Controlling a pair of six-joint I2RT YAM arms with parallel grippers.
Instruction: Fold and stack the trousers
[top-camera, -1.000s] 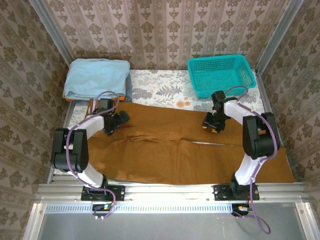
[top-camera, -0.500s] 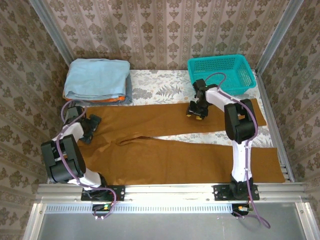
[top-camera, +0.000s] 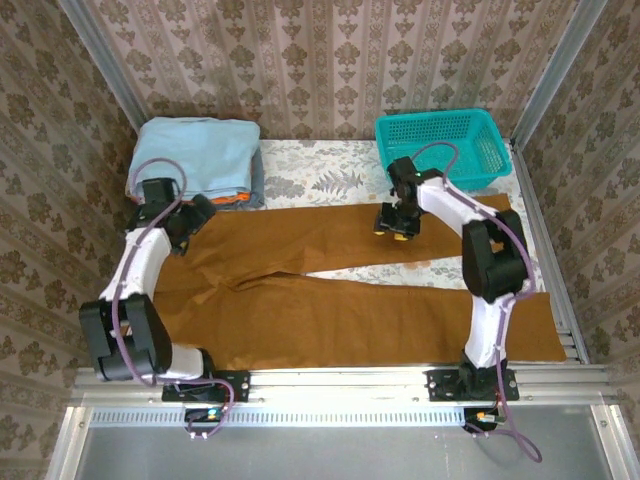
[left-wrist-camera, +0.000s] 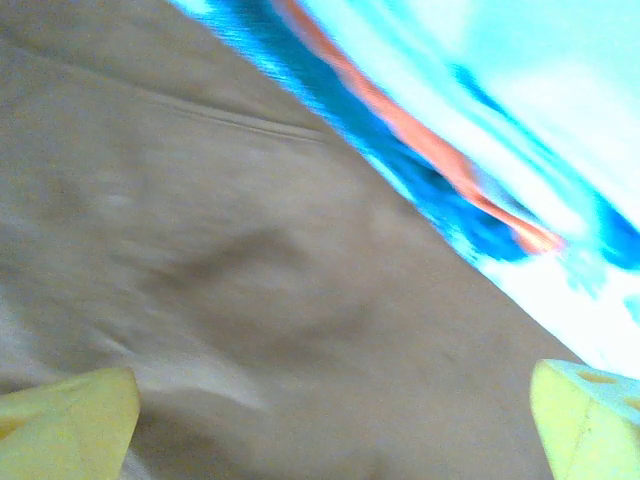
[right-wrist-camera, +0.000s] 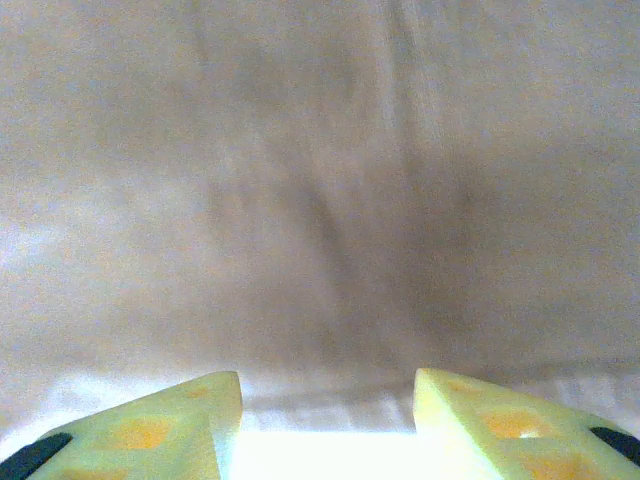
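The rust-brown trousers (top-camera: 330, 320) lie spread flat across nearly the whole table, waist to the left and both legs running right with a narrow gap between them. My left gripper (top-camera: 190, 222) hovers over the waist's far corner, beside the folded pile. In the left wrist view it (left-wrist-camera: 325, 425) is open wide, brown cloth (left-wrist-camera: 250, 280) below and nothing between its yellow fingertips (left-wrist-camera: 60, 420). My right gripper (top-camera: 395, 222) sits toward the near edge of the upper leg. Its jaws (right-wrist-camera: 325, 425) stand apart over bright table, with the brown cloth (right-wrist-camera: 320, 200) just ahead of the tips.
A light blue folded garment (top-camera: 195, 155) lies at the back left with a thin orange cloth (top-camera: 225, 198) under its near edge. A teal basket (top-camera: 436, 115) stands at the back right. Floral table covering (top-camera: 320, 175) shows between them. Patterned walls enclose three sides.
The trousers have shifted left and toward the back and lie flatter. My left gripper swung out to the left edge, then up to the waist's far corner. My right gripper moved up-left, then stayed.
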